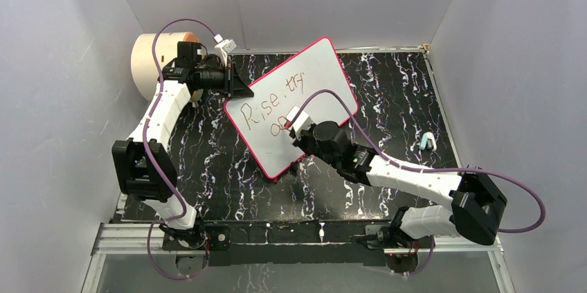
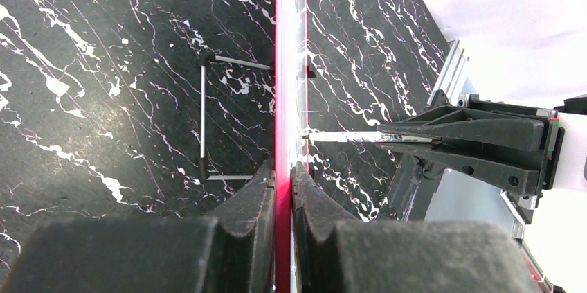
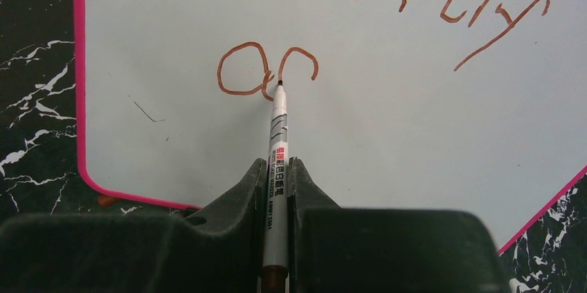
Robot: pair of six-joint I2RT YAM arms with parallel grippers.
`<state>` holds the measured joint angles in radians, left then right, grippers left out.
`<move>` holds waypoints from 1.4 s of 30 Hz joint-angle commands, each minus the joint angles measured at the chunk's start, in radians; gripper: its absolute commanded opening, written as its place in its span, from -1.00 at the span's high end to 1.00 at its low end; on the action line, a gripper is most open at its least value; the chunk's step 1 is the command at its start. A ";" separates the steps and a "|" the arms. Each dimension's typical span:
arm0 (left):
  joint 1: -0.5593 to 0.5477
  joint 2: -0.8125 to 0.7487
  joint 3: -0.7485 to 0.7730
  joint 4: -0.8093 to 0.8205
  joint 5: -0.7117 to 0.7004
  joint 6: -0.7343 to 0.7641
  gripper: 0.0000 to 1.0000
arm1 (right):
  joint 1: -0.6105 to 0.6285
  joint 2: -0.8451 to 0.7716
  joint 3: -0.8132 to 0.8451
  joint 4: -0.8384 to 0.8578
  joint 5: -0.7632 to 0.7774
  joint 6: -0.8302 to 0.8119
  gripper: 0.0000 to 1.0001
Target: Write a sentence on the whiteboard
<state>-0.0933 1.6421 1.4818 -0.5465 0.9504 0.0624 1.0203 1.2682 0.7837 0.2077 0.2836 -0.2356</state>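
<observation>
The work area is a black table (image 1: pixel 387 85) with white marble veining, enclosed by plain grey walls. The whiteboard (image 1: pixel 322 75) sits near the table's centre, turned diagonally, with its pink-red rim facing the arms. The left gripper (image 2: pixel 282 175) is clenched on that rim, one finger on each face. This grip probably braces the board so it does not slide or tip under pen pressure. The right gripper (image 3: pixel 277 168) is clamped on a white marker (image 3: pixel 278 134), with the barrel running out between the fingers. The marker's tip touches the board, a hold that keeps the stroke in the wrist camera's view. The sentence (image 1: pixel 266 109) is in reddish-brown ink. Its first line reads "Rise, try". The second line has an "a" and an arc of the next letter, so the sentence appears unfinished. The marker barrel carries a red block and fine black print, too small to read reliably. A cream cylinder (image 1: pixel 149 61) stands behind the left arm, apart from the board.
</observation>
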 commanded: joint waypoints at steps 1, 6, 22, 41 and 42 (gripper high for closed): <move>-0.013 0.002 -0.037 -0.086 -0.050 0.043 1.00 | -0.007 -0.030 0.006 -0.004 0.021 0.010 1.00; -0.013 0.002 -0.036 -0.086 -0.049 0.043 1.00 | -0.020 -0.030 0.004 -0.005 0.036 0.008 1.00; -0.013 0.004 -0.038 -0.085 -0.046 0.042 1.00 | -0.049 -0.006 0.022 0.074 0.023 0.006 1.00; -0.013 0.001 -0.040 -0.085 -0.049 0.040 1.00 | -0.050 0.004 0.046 0.082 0.012 0.002 1.00; -0.013 0.001 -0.040 -0.086 -0.048 0.041 1.00 | -0.050 0.006 0.046 0.076 0.011 0.004 1.00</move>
<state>-0.0933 1.6421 1.4815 -0.5461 0.9539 0.0593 0.9752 1.2659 0.7837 0.2417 0.2890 -0.2356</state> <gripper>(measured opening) 0.079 0.192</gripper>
